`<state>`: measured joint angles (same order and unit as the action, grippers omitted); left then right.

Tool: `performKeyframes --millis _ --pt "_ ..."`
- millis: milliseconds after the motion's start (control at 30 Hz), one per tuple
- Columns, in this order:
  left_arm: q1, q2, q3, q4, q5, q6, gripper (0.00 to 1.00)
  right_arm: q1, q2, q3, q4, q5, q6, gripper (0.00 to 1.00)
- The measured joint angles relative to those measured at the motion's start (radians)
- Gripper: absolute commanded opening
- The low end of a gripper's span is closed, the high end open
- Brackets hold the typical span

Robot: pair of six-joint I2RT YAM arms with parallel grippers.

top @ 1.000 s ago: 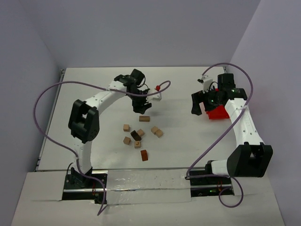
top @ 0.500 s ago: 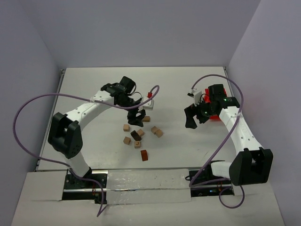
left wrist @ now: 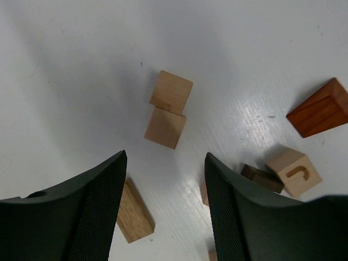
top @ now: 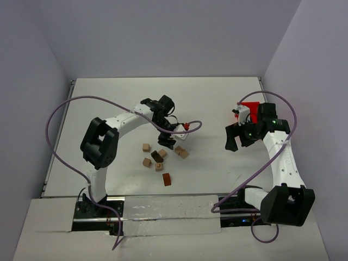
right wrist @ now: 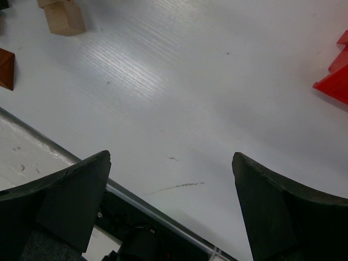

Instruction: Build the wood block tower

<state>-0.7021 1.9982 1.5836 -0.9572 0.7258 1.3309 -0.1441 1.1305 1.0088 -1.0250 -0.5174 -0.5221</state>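
Observation:
The wood blocks lie loose on the white table, none stacked. Two tan cubes (left wrist: 165, 128) touch ahead of my left gripper (left wrist: 166, 157), which is open over bare table. An oblong tan block (left wrist: 135, 215) lies below its left finger, partly hidden. A dark block (left wrist: 261, 177), a lettered tan cube (left wrist: 293, 172) and a reddish-brown block (left wrist: 318, 107) lie to the right. From above, the left gripper (top: 166, 136) hangs at the far edge of the block cluster (top: 159, 157). My right gripper (top: 235, 142) is open and empty, well right of the blocks.
A red plastic bin (top: 250, 109) sits behind the right arm, its corner showing as the red bin (right wrist: 334, 81) in the right wrist view. Purple cables loop beside both arms. The table's near edge rail (right wrist: 136, 198) runs on the near side of the right gripper.
The left gripper came down from behind the blocks to the cluster's far edge, covering the oblong block. The right gripper swung toward the middle, then back right and nearer.

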Motion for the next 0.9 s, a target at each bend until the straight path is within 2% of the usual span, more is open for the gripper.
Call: performKeyframes --millis 400,700,833,900 --pt "-0.015 0.069 0.036 -0.011 -0.039 0.145 0.62 -0.030 0.002 0.007 -0.018 0.005 0.004 1.00" --pt "-0.049 0.104 0.042 -0.003 -0.072 0.152 0.58 -0.036 0.015 0.023 -0.020 0.006 0.004 1.00" --pt "-0.065 0.114 0.042 0.002 -0.085 0.152 0.48 -0.036 0.016 0.024 -0.021 0.013 0.003 1.00" --pt "-0.069 0.117 0.042 0.006 -0.090 0.151 0.36 -0.036 0.016 0.024 -0.022 0.015 0.003 1.00"
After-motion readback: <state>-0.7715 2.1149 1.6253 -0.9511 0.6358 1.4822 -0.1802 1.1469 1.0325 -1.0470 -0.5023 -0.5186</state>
